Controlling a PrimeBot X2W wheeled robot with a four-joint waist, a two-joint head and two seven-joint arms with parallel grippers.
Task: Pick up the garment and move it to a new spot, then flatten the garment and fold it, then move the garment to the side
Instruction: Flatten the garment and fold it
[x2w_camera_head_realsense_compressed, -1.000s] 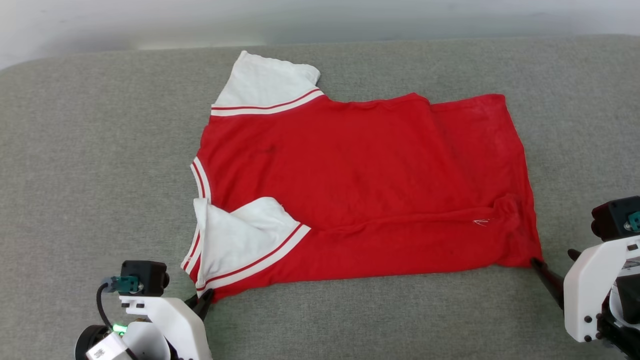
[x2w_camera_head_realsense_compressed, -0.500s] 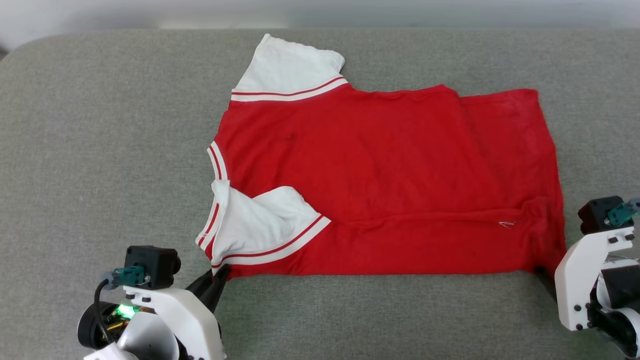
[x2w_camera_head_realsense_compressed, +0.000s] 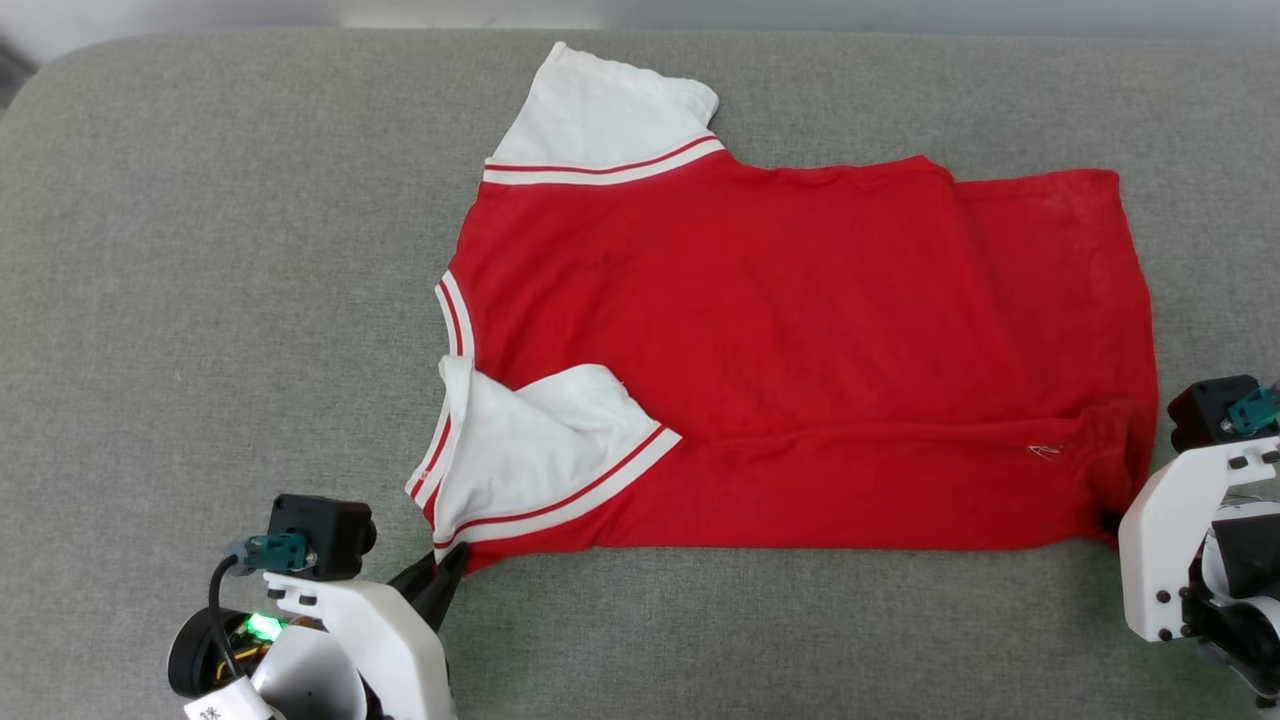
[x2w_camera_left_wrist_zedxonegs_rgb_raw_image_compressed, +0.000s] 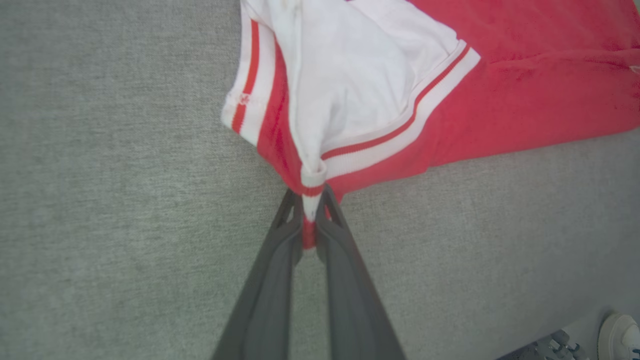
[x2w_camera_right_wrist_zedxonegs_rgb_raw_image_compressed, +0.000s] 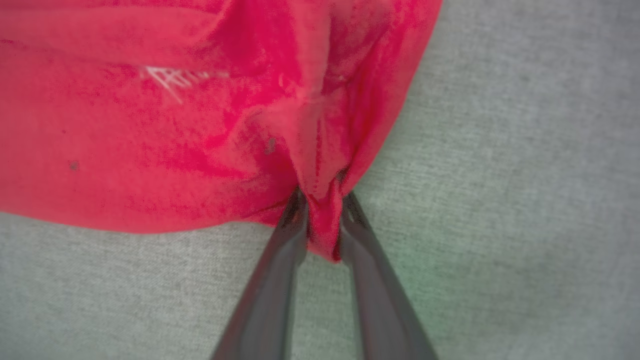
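While the red jersey T-shirt with white short sleeves and striped seams lies spread across the middle of the grey woven padded surface, collar toward its left side and hem toward its right, both near corners are pinched. At the near left of the surface, the left gripper has its two dark fingers pressed together on the striped corner below the folded white sleeve. At the near right, the right gripper has its fingers closed on bunched red hem. The step seems to be flattening. To do it well, both arms should stay low and together pull the edge taut.
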